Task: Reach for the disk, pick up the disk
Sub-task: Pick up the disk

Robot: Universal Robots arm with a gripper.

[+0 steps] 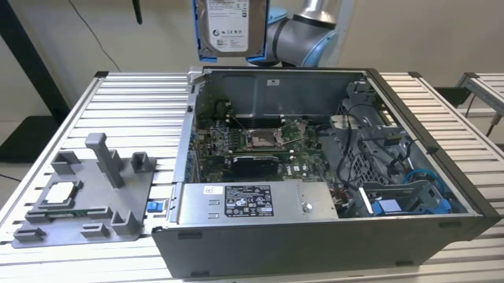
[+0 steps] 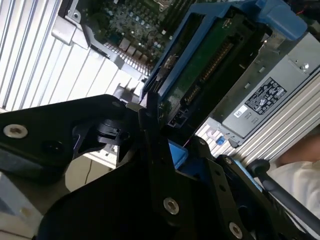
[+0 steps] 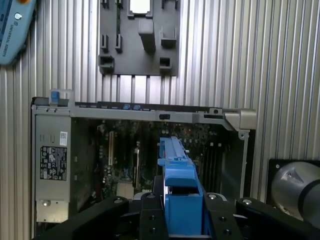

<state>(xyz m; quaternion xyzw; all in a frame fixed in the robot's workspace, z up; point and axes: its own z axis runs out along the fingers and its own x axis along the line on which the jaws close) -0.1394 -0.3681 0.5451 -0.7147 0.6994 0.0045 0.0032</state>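
**Metal, plastic and paper**

The disk (image 1: 230, 26) has a dull silver-grey metal shell, a white paper label and a glossy bright blue plastic frame. The bench (image 1: 134, 106) is ribbed bare aluminium with a satin sheen. The computer case (image 1: 315, 244) is matt dark grey sheet metal. The fixture (image 1: 94, 206) looks like matt grey plastic. The gripper (image 3: 181, 212) is matt black.

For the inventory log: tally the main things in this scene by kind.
disk: 1
open computer case: 1
power supply: 1
blue bracket: 1
grey fixture plate: 1
chip: 1
robot arm: 1
Total: 7
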